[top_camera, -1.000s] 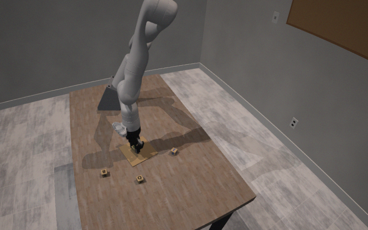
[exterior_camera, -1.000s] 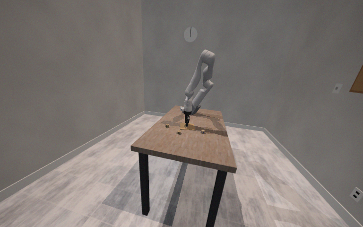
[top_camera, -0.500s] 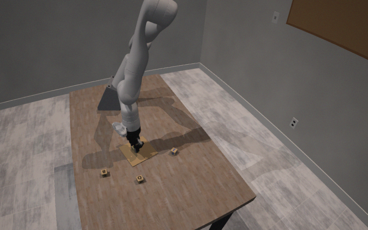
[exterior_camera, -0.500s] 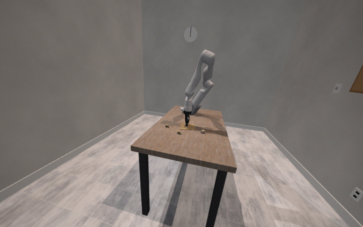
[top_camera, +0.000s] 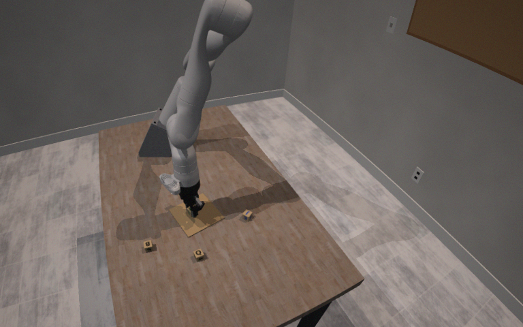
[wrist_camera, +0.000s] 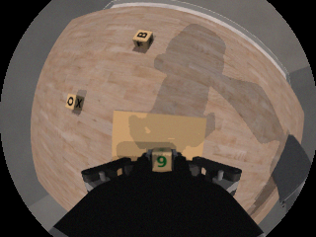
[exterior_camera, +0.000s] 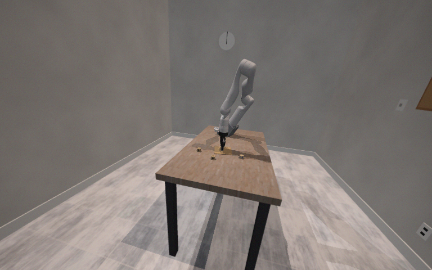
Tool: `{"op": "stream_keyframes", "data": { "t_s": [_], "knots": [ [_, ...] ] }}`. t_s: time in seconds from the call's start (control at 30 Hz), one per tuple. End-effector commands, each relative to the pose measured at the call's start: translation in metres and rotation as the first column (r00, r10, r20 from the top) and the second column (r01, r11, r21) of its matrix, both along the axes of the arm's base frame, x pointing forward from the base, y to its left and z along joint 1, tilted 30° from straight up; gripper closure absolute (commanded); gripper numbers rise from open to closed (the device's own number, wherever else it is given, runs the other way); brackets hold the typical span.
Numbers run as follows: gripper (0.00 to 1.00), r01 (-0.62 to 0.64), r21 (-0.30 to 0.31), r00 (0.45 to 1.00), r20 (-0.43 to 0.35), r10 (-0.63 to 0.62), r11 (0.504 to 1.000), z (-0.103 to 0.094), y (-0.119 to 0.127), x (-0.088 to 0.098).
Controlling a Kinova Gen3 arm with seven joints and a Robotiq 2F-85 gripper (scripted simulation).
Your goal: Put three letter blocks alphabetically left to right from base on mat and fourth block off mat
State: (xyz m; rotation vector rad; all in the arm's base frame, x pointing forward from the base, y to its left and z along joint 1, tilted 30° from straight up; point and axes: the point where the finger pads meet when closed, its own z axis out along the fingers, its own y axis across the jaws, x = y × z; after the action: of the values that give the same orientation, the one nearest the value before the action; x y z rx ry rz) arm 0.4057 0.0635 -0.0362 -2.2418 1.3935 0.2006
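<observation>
Wrist view: the fingers (top_camera: 195,213) (exterior_camera: 221,148) look clamped on the 9 block (top_camera: 188,211) (wrist_camera: 162,161), over the mat (top_camera: 210,219) (exterior_camera: 227,149) (wrist_camera: 183,130). We read this as the odd block being cleared, since its top shows a digit. B block (top_camera: 148,245) (exterior_camera: 198,149) (wrist_camera: 142,39), O-or-Q block (top_camera: 198,254) (exterior_camera: 212,157) (wrist_camera: 74,102) and blue-marked block (top_camera: 247,214) (exterior_camera: 241,156) are all off the mat, on the counter (top_camera: 250,277) (exterior_camera: 207,171) (wrist_camera: 89,64); blue letter unreadable. No letter placed, so the row is at zero. Next move, we judge: lift straight up, carry the 9 block fully off the mat, set it down away from the letter blocks, release. Risk: low fingers could drag the mat. Letter blocks will need turning upright for the base-side viewer.
</observation>
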Motion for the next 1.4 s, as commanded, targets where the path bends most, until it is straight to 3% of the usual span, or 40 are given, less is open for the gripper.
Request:
{"op": "stream_keyframes", "data": {
  "t_s": [0.0, 0.67, 1.37],
  "knots": [
    [0.79, 0.001, 0.000, 1.000, 0.001, -0.001, 1.000, 0.000, 0.000, 0.000],
    [0.79, 0.001, 0.000, 1.000, 0.001, -0.001, 1.000, 0.005, -0.003, 0.000],
    [0.79, 0.001, 0.000, 1.000, 0.001, -0.001, 1.000, 0.081, -0.044, -0.012]
  ]
}}
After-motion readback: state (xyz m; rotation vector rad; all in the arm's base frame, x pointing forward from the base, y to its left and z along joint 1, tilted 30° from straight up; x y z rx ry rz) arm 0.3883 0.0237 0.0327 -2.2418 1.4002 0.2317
